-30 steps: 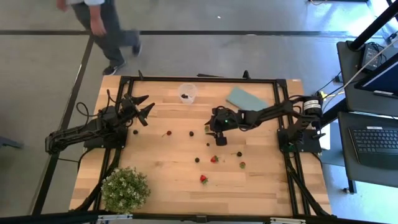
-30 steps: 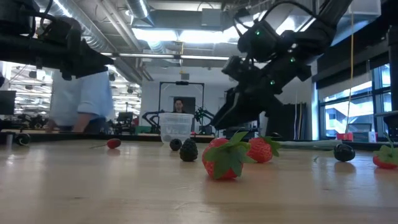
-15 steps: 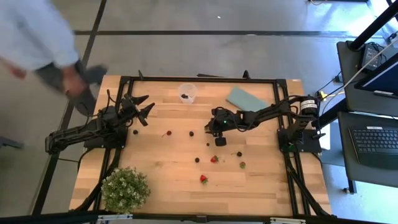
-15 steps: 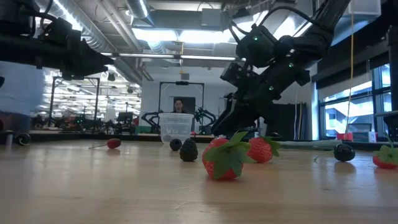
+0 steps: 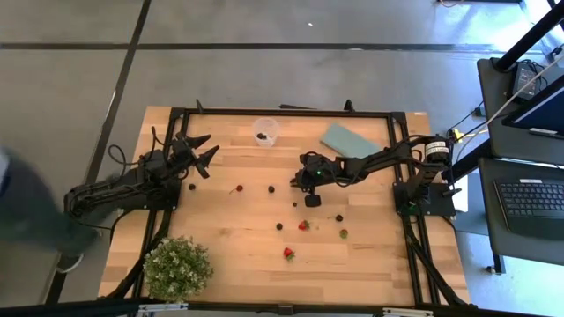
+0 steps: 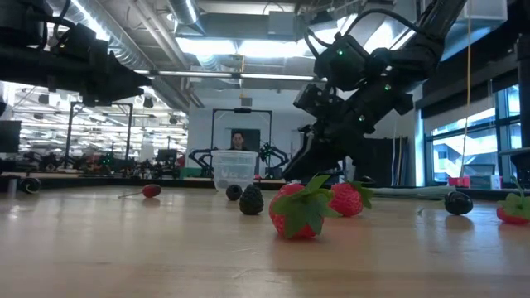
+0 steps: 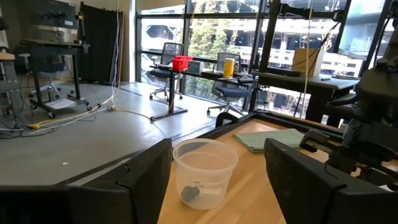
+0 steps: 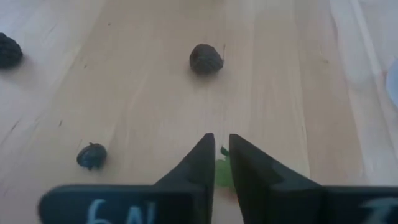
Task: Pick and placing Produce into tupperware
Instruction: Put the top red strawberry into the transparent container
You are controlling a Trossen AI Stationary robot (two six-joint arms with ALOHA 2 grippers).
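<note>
Clear plastic tupperware [image 5: 264, 130] stands at the wooden bench's [image 5: 238, 255] far edge, two dark berries inside. Right tool [image 8: 217, 163] is low over mid-bench, its fingers nearly closed with a small green piece [image 8: 222, 174] between the tips. Left tool [image 5: 201, 150] waits open near the left edge. Strawberries [image 6: 300, 209] and blackberries [image 6: 251, 200] lie scattered across mid-bench; a potted plant [image 5: 177, 267] stands at the near-left corner.

I see a light wooden table [image 5: 247, 255] in a black frame. On it sit a small round clear plastic cup [image 5: 264, 131] at the far edge, a flat teal rectangular piece [image 5: 348, 139] to its right, scattered tiny red, dark and green berries [image 5: 288, 254], and a leafy green potted plant [image 5: 177, 269] at the near left.
</note>
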